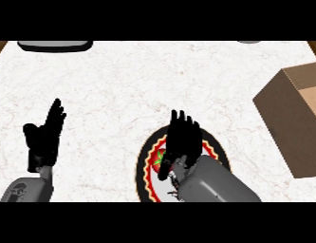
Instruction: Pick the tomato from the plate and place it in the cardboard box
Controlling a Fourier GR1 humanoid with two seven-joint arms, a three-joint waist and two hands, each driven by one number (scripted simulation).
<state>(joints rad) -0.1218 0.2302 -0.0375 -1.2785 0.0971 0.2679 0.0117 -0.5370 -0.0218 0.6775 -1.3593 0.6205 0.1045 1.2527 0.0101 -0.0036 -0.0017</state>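
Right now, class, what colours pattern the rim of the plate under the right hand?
The plate rim is black with a red and yellow edging band, seen in the head view.

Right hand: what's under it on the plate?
Under the right hand a bit of red tomato shows on the plate; the hand and forearm cover the rest of it.

Left robot hand (45, 135) open, fingers up — right robot hand (182, 140) open, fingers straight.

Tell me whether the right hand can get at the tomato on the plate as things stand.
Probably yes. The right hand is right over the plate, fingers straight, with the tomato showing just at its left edge and nothing between them.
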